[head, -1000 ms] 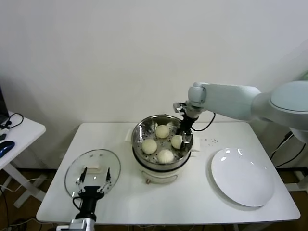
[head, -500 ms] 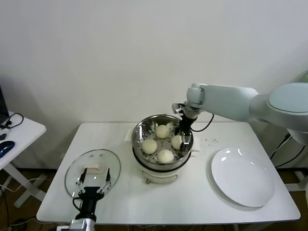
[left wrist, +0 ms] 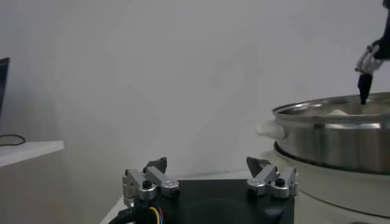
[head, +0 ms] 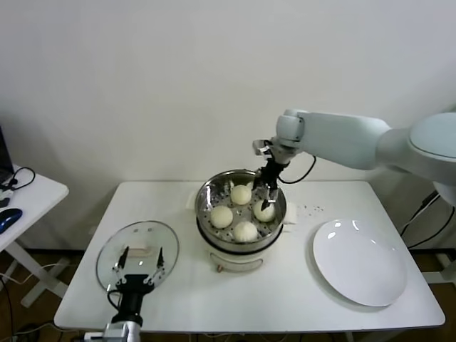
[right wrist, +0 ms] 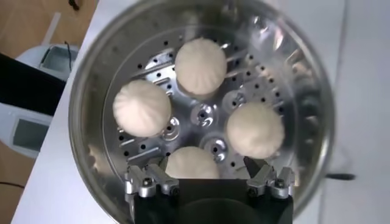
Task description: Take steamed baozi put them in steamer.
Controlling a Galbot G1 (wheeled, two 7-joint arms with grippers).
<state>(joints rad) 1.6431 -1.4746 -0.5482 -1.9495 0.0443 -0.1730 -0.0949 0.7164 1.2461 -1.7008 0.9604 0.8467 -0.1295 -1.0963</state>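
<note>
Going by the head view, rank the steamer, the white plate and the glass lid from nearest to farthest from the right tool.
1. Steamer: directly beneath the right tool, which hangs open over the baozi inside.
2. White plate: on the table to the robot's right of the steamer.
3. Glass lid: at the table's left front, by the left tool.

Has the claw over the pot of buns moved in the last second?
Yes. The right claw has lifted: it was down at the steamer rim beside a baozi, and now hangs open above it.
</note>
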